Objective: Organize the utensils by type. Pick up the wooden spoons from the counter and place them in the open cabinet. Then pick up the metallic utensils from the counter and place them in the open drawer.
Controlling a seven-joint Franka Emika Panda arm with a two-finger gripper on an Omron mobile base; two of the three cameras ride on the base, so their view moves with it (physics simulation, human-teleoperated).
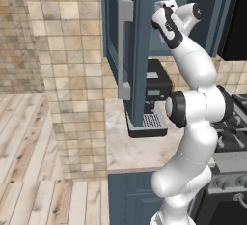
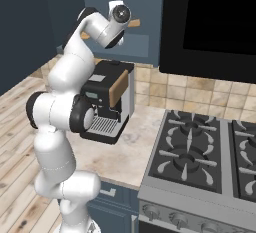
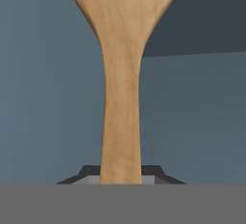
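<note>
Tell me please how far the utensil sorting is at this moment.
In hand: the fingers are shut on a wooden spoon, raised into the open blue cabinet, not yet released. Done: nothing I can confirm; the cabinet's inside is mostly hidden. Left: letting go of this spoon, then any other spoons and the metallic utensils, which I cannot see on the counter here.

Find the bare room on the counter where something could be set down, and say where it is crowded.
Free: the counter strip between the coffee machine and the stove, and its front edge below the machine. Also the counter patch between the tiled wall and the machine. Crowded: up at the open cabinet, where the gripper holds a wooden spoon.
</note>
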